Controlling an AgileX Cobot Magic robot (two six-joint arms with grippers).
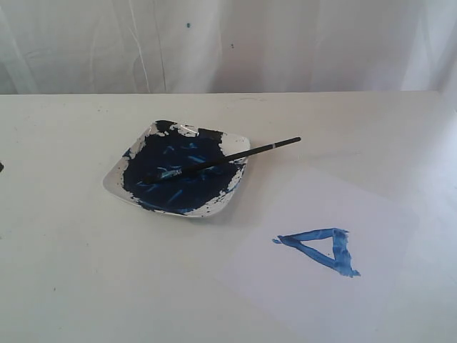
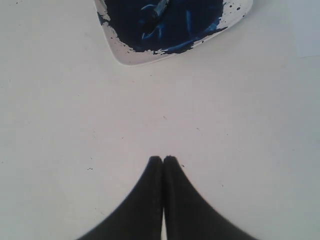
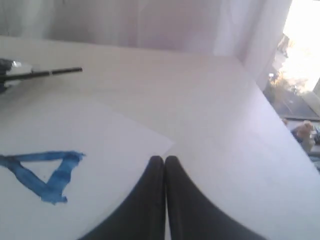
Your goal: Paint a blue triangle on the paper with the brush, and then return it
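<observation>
Looking at the exterior view, I see the brush [image 1: 221, 161] lying near the centre of the frame. Its bristle end sits in the paint-smeared dish [image 1: 113, 183] left of centre. Its black handle rests across the dish's rim and points toward the upper right. The blue triangle [image 1: 341, 251] sits at lower right on the paper [image 1: 371, 207], which lies flat on the bench [image 1: 71, 271] close to the dish.

On the left wrist view, the left jaws are pressed together tip to tip with nothing between them, over bare bench. The dish [image 2: 131, 54] lies well ahead of them, with the brush tip [image 2: 160, 7] in the paint.

On the right wrist view, the right jaws are likewise closed and empty, and their tips appear over the paper's [image 3: 105, 130] edge near a corner. The blue triangle [image 3: 59, 176] is near them to one side. The brush handle [image 3: 52, 73] is well apart from them, beyond it.
</observation>
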